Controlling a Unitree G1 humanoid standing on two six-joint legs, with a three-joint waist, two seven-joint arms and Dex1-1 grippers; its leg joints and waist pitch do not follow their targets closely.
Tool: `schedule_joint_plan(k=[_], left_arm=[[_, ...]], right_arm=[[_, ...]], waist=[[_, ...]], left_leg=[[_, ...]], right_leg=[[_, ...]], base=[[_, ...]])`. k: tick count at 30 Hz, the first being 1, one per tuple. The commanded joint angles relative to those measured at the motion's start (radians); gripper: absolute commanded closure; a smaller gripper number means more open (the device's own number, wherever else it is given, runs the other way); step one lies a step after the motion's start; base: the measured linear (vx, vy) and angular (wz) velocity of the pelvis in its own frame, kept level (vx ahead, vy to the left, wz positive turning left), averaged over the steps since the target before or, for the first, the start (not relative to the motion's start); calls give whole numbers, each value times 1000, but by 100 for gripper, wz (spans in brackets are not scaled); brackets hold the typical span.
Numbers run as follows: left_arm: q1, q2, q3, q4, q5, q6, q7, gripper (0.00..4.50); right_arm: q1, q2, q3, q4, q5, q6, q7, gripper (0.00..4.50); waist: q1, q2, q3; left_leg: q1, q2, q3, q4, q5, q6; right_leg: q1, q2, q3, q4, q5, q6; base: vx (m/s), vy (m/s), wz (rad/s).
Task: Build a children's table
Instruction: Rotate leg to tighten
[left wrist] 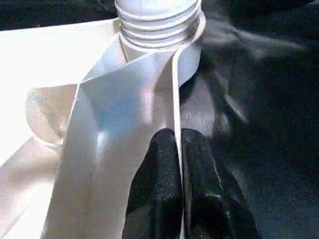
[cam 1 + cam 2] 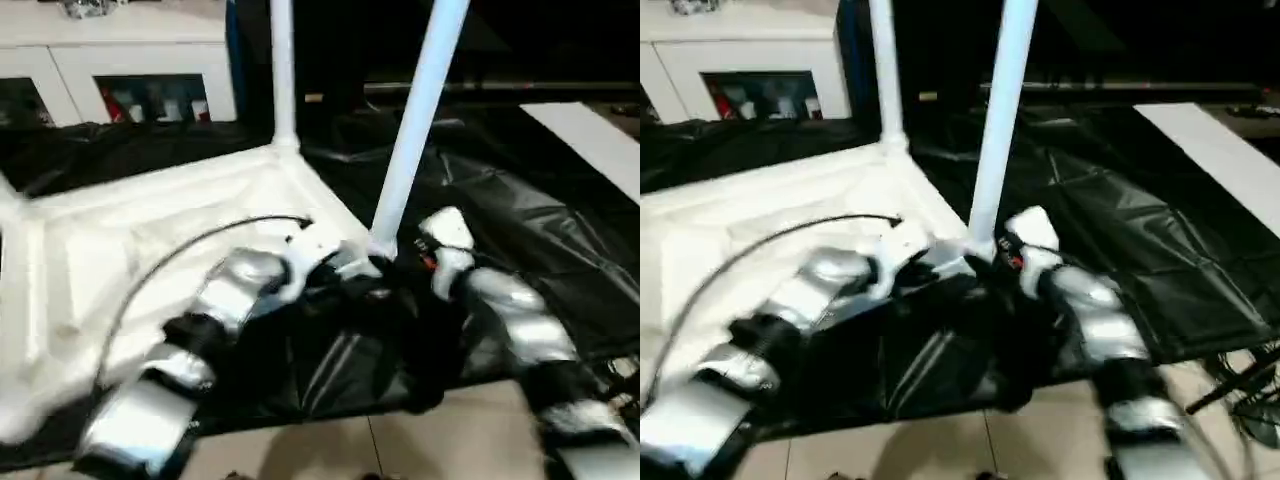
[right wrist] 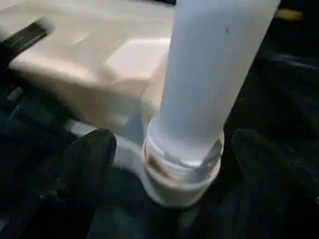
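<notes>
The children's table lies upside down on the black cloth: a white tabletop (image 2: 150,230) with its ribbed underside up. One white leg (image 2: 283,70) stands in the far corner socket. A second leg (image 2: 415,120) stands tilted in the near right corner socket (image 3: 179,184), its threaded base (image 1: 159,20) partly out. My left gripper (image 1: 172,164) is shut on the tabletop's thin rim just beside that socket. My right gripper (image 3: 179,164) is open, with one black finger (image 3: 84,164) on each side of the leg's base and not touching it.
The black cloth (image 2: 520,220) covers the work table to the right and behind. A white cabinet (image 2: 130,60) stands at the back left, and a white board (image 2: 590,140) lies at the right. Tiled floor (image 2: 440,440) shows below the table's front edge. A black cable (image 2: 180,250) arcs over my left forearm.
</notes>
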Motion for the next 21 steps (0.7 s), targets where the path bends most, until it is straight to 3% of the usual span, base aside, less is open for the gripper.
schedule_joint_plan(k=[1, 3, 5, 6, 9, 10, 11, 12, 15, 21], left_arm=[[38, 12, -51, -49, -26, -19, -117, 450], [84, 93, -88, -177, -66, 10, -284, 450], [84, 93, -88, -177, -66, 10, -284, 450], [88, 104, -91, -189, -67, 13, -299, 450], [94, 119, -88, -206, -70, 23, -324, 450], [98, 126, -84, -215, -72, 29, -337, 450], [100, 129, -81, -220, -72, 31, -344, 450], [103, 132, -77, -224, -71, 32, -345, 450], [110, 144, -77, -245, -77, 45, -347, 450], [113, 152, -75, -256, -80, 56, -347, 450]], right_arm=[[10, -25, 32, -49, 10, 8, 75, 39], [21, -77, 50, -78, 18, 41, 163, 39], [21, -77, 50, -78, 18, 41, 163, 39], [20, -81, 55, -83, 21, 48, 178, 39], [25, -95, 76, -106, 23, 66, 221, 39], [29, -103, 91, -119, 20, 73, 246, 39], [31, -107, 96, -126, 18, 79, 259, 39], [33, -110, 102, -130, 16, 83, 272, 54], [35, -110, 104, -134, 17, 89, 283, 75], [31, -110, 101, -134, 21, 95, 284, 128]], waist=[[10, -7, -59], [13, -8, -60], [16, -8, -61], [23, -5, -60], [34, -6, -64], [34, -14, -66], [40, -10, -71], [44, -11, -72], [50, -9, -74], [50, -10, -68]], left_leg=[[7, 32, -13, -73, -340, 60], [14, 39, -6, -71, -321, 59], [14, 37, 0, -66, -306, 61], [21, 37, 4, -63, -312, 56], [24, 37, 12, -56, -273, 57], [19, 38, 13, -55, -256, 59], [10, 39, 12, -54, -204, 64], [8, 40, 14, -51, -166, 71], [8, 40, 15, -48, -135, 79], [13, 39, 16, -52, -193, 55]], right_leg=[[45, -65, 37, -68, -449, -144], [39, -63, 46, -62, -394, -182], [36, -56, 50, -52, -342, -207], [27, -54, 53, -51, -335, -212], [28, -52, 57, -40, -291, -226], [32, -51, 57, -33, -274, -228], [43, -51, 56, -20, -219, -233], [44, -51, 57, -13, -166, -241], [47, -50, 56, -3, -105, -258], [45, -51, 56, -17, -219, -228]], base=[[0, 0, 0], [0, 0, 0], [56, -20, 5], [54, -26, 11], [55, -34, 14], [62, -29, 6], [62, -29, 6], [56, -18, -3], [0, 0, 0], [0, 0, 0]])
